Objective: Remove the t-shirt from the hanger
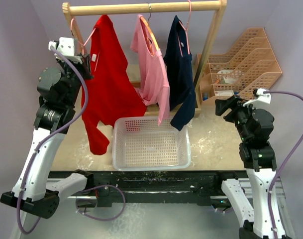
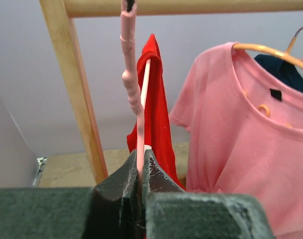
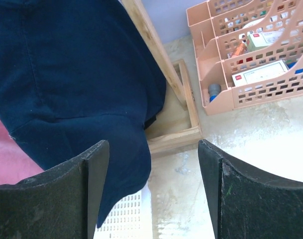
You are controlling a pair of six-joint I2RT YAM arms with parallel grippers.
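A red t-shirt [image 1: 109,84] hangs on a pink hanger [image 1: 77,31] off the wooden rail [image 1: 141,7], near its left end. The hanger's left arm [image 2: 134,94] is bare, and the red t-shirt [image 2: 158,124] drapes from its other side. My left gripper [image 1: 84,62] is shut on that bare arm [image 2: 140,164]. A pink t-shirt [image 1: 153,74] and a navy t-shirt [image 1: 181,74] hang further right on their own hangers. My right gripper [image 1: 223,107] is open and empty [image 3: 152,144], right of the navy t-shirt's lower hem [image 3: 76,74].
A white perforated basket [image 1: 188,149] sits on the table under the shirts. The rack's wooden post and base frame [image 3: 176,137] stand behind it. A peach desk organiser [image 1: 246,64] with small items is at the back right.
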